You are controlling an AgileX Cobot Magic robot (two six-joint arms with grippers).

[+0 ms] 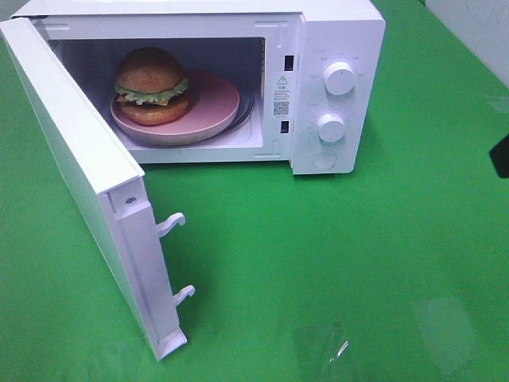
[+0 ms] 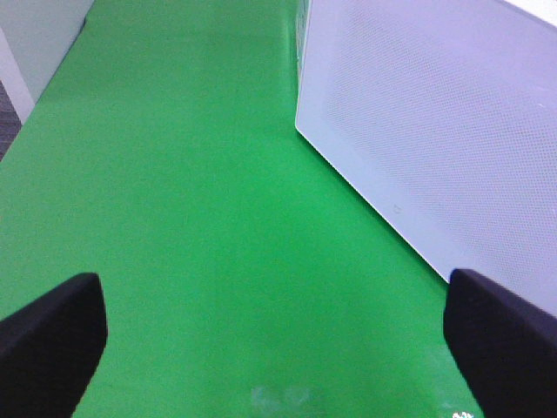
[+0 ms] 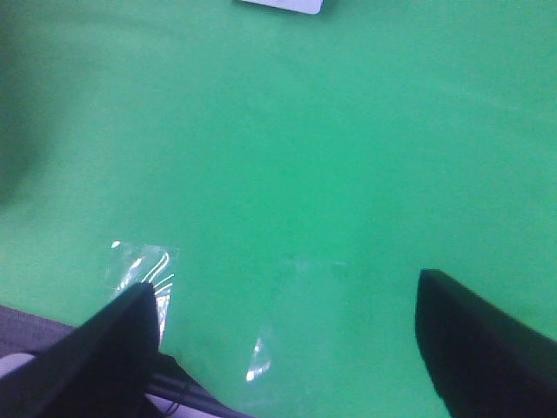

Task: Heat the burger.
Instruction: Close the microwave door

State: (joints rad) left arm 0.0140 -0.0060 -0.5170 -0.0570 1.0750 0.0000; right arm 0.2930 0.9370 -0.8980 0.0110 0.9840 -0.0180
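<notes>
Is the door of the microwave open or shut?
Open. The door stands swung wide from the microwave, and the burger shows inside the cavity.
</notes>
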